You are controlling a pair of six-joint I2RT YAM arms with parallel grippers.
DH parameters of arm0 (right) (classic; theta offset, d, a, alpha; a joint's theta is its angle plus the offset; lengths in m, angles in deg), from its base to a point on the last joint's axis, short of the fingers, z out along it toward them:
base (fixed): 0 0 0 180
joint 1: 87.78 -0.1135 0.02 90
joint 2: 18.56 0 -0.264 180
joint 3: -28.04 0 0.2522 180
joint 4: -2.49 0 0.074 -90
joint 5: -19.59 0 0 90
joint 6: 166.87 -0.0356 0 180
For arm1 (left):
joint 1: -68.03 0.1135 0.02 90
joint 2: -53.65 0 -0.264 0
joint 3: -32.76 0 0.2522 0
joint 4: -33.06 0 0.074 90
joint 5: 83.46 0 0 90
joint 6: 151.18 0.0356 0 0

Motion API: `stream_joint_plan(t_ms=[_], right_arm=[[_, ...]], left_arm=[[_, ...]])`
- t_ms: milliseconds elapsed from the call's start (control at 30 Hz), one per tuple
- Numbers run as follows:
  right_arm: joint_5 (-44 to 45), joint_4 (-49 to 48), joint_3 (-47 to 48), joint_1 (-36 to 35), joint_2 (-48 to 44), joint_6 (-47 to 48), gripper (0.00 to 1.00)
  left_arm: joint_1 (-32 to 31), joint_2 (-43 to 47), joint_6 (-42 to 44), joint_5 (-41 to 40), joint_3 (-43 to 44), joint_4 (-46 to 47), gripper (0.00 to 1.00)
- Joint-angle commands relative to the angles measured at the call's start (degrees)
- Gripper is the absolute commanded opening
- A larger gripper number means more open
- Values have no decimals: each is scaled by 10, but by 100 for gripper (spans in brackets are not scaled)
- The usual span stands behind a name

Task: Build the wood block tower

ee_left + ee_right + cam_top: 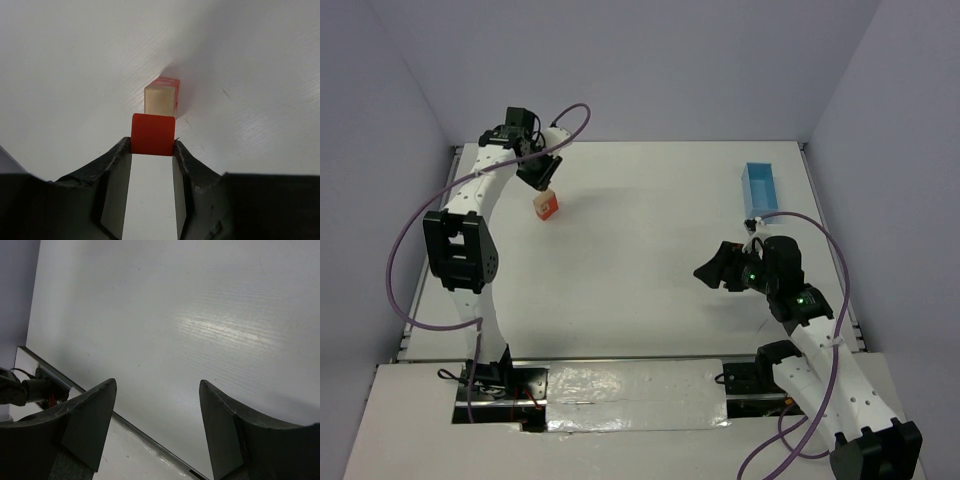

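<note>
While it is only a single block so far, the wood block tower stands toward the far left corner of the tabletop. From the left wrist view, it is a red-orange block with one tan face, its red-orange sides peeking out behind.

Just above and on the far side of that block, the left gripper pinches a red block at the very tips of its two dark fingers. Its jaws are clenched on the block's sides. Whether the red block already touches the tan-faced one cannot be told.

Likely risks from here:
- The red block is held only by the fingertips, so it could twist on contact.
- If let go while off-centre, it could slide off the tan-faced block.
- The fingers spreading so close to the tan-faced block could knock it over.

Well apart, over the right half of the tabletop, the right gripper hangs with its jaws spread wide and nothing between them. A blue box lies by the far right corner.
</note>
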Motion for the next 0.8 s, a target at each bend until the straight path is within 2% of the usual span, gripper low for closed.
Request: stream_joint_plan(t_ms=[0,333,433,767], right_arm=[[2,-24,-5,-3,-2,10,74],[1,-25,-7,-4,-5,10,74],[-2,-26,-7,-3,-3,10,74],[-4,-27,-11,-4,-5,10,74]], left_arm=[[-1,-19,15,18,24,-14,6],[-18,-33,17,-26,18,-15,6],[-18,-20,19,-29,11,-7,14],[-18,-32,19,-55,7,-3,18]])
